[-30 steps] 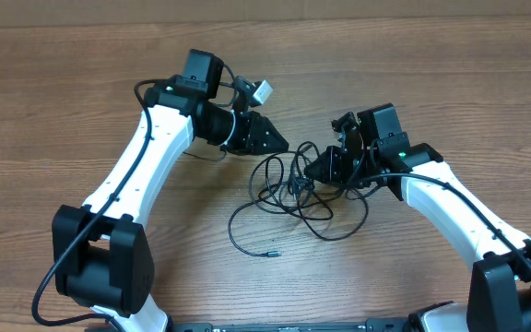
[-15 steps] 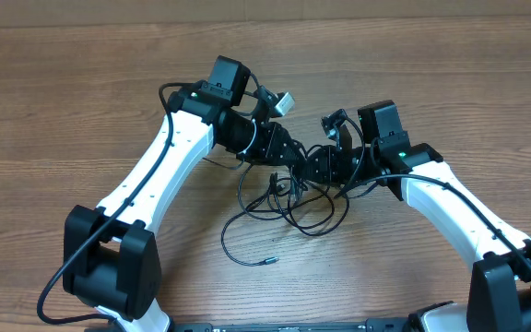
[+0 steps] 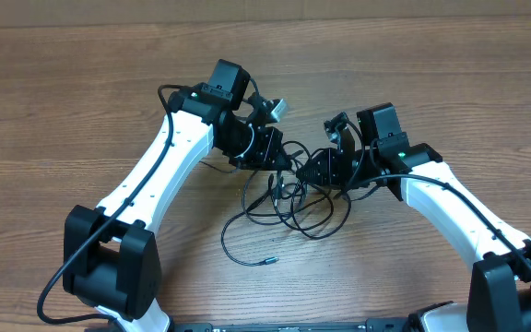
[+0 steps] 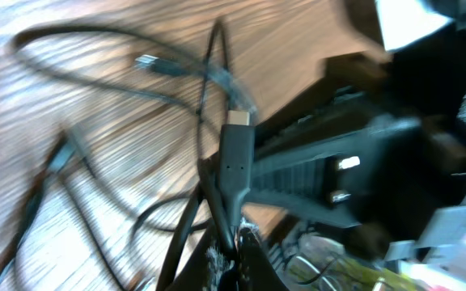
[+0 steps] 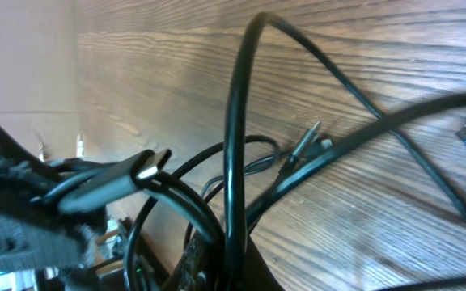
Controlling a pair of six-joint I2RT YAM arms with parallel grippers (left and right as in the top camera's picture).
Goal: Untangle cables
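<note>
**Both grippers clenched on the cable tangle at mid-table**

From overhead, the cables [image 3: 289, 198] lie as loose black loops on the wooden table [image 3: 63, 101], between the two arms and a little toward the robot's side. The left gripper [image 3: 282, 159] and the right gripper [image 3: 310, 171] meet at the top edge of the tangle, near each other, their tips dark against the dark cords. One free cord end [image 3: 267, 261] with a small plug trails out alone below the loops. How the jaws stand is hard to read from this height.

The wrist cameras fill that in. The left wrist view shows a cord rising straight out from between the closed fingers, ending in a black plug [image 4: 237, 153] with a silver tip that stands upright above the jaws. Further loops lie blurred on the wood to the left. The right wrist view shows several cords bunched where they leave its closed jaws, and one tall loop [image 5: 237, 113] arches up and over the table. At the left of that view a silver-tipped plug is probably the one in the left gripper's grasp, though blur leaves this uncertain.
</note>
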